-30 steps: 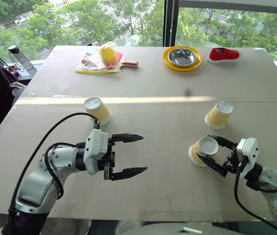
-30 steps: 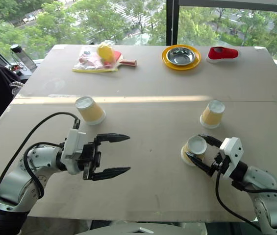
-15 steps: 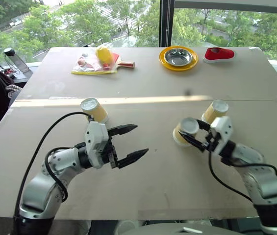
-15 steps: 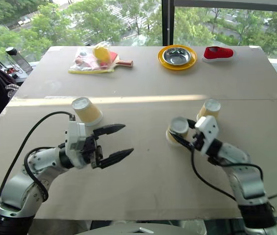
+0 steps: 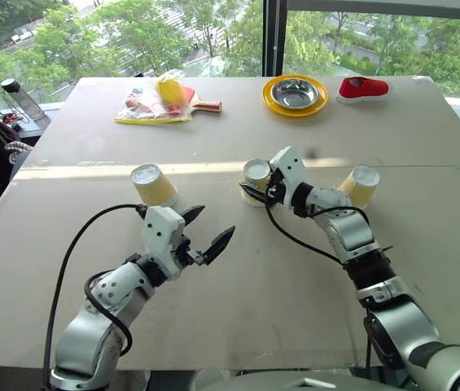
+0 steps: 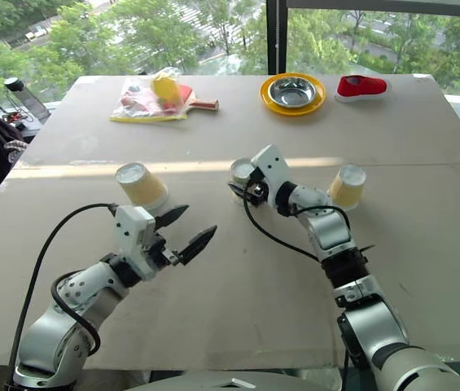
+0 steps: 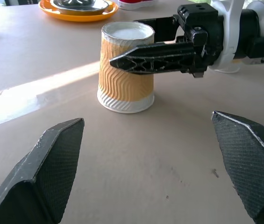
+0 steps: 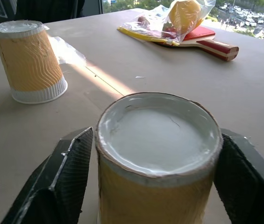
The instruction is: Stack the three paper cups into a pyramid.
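Three cups: small tapered yellow-tan paper cups with white rims and flat white bases, all upside down on the pale brown table [image 5: 238,285], none stacked.
Middle cup [image 5: 256,181]: the landmark, standing on its rim near the table's centre seam.
Left cup [image 5: 153,185]: well apart from the middle cup, toward the robot's left, standing flat on its rim.
Right cup [image 5: 359,186]: well apart from the middle cup, toward the robot's right.
Right pincer [image 8: 155,154]: its black fingers [image 7: 155,58] flank the middle cup on both sides, right against its wall; whether they press it or stand just off it I cannot tell. The cup's rim rests on the table.
Left pincer [image 5: 211,230]: wide, holding nothing, low over the table nearer the robot than the middle cup and pointing toward it.
Yellow plate with steel bowl [image 5: 295,94]: beyond the middle cup, at the far edge.
Red shoe [image 5: 362,89]: just right of that plate.
Clear bag with a yellow object [image 5: 158,101]: beyond the middle cup and to its left, lying on a red paddle with a wooden handle [image 5: 205,103].
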Available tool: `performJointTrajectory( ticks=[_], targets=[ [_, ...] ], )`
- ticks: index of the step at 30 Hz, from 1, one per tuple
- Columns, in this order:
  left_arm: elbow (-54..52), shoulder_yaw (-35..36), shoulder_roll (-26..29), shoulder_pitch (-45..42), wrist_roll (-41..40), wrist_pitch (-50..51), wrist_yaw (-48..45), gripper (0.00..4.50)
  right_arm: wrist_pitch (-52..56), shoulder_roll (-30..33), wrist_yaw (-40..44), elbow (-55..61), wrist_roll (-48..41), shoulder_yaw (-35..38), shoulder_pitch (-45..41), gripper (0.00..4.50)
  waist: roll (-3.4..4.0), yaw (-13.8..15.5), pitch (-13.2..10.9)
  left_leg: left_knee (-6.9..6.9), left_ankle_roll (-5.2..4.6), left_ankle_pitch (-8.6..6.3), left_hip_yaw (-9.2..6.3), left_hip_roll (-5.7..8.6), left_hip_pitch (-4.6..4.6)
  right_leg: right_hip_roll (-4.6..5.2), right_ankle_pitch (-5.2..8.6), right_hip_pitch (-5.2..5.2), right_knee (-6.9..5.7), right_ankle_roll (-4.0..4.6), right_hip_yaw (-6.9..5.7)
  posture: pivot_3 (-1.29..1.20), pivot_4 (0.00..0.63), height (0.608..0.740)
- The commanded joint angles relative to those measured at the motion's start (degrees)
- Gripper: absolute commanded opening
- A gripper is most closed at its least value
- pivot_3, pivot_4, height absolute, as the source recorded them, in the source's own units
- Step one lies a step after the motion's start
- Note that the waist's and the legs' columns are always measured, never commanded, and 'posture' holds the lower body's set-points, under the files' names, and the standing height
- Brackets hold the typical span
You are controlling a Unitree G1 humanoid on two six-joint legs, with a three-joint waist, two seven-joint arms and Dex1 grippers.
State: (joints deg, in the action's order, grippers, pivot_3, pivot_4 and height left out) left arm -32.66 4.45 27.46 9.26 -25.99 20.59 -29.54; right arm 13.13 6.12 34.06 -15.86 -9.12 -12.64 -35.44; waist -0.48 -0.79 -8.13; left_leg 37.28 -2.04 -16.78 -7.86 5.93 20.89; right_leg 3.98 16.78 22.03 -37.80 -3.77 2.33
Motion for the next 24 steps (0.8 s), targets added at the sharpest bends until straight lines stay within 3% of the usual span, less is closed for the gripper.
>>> performJointTrajectory(
  ticks=[1,7,12,18,21,24],
  targets=[
    [-0.2,0.9,-1.6,-1.9,0.4,-2.4,1.0,4.50,-0.5,0.8,1.1,5.6,-2.0,2.2,2.2,4.45,0.00,0.0,0.0,0.02,0.00,0.00,0.01,0.00,0.00,0.00,0.00,0.00,-0.01,0.00,0.00,0.00,0.150,0.740],
    [-1.1,-1.7,-1.6,-2.4,0.0,-3.2,-2.1,4.50,3.5,7.4,-0.1,18.1,-1.0,3.6,12.6,4.45,-0.03,0.0,0.0,0.03,0.01,-0.01,0.02,0.02,0.03,0.04,0.00,0.00,0.02,0.00,0.02,0.00,0.150,0.740],
    [-1.4,-4.6,-0.2,-6.6,0.5,-2.0,-4.2,4.50,-2.6,11.4,-5.3,25.6,1.5,9.7,20.3,4.45,-0.02,0.1,0.0,0.02,0.01,-0.01,0.04,0.01,0.09,0.03,0.00,0.11,-0.05,0.00,0.05,0.00,0.150,0.740],
    [-2.7,-9.3,0.0,-10.8,-0.7,0.0,-7.5,4.50,-9.2,14.0,-11.9,30.1,4.5,18.0,23.1,4.45,-0.03,0.0,0.0,0.05,0.01,-0.01,0.18,0.00,0.02,0.01,-0.03,0.10,-0.12,0.02,0.09,0.00,0.150,0.740],
    [-2.5,-10.7,0.5,-12.4,-1.6,0.8,-9.6,4.50,-5.0,13.2,-17.1,28.9,2.1,24.1,23.0,4.45,-0.04,0.1,0.0,0.05,0.01,-0.01,0.17,0.00,0.03,0.01,-0.03,0.11,-0.10,0.02,0.09,0.00,0.150,0.740],
    [-1.6,-10.9,1.5,-13.6,-2.0,0.8,-11.8,4.50,-4.2,12.5,-17.7,27.4,0.9,25.2,22.6,4.45,-0.03,0.1,0.0,0.04,0.01,-0.01,0.17,-0.01,0.02,0.00,-0.03,0.11,-0.11,0.02,0.10,0.00,0.150,0.740]
  ],
)
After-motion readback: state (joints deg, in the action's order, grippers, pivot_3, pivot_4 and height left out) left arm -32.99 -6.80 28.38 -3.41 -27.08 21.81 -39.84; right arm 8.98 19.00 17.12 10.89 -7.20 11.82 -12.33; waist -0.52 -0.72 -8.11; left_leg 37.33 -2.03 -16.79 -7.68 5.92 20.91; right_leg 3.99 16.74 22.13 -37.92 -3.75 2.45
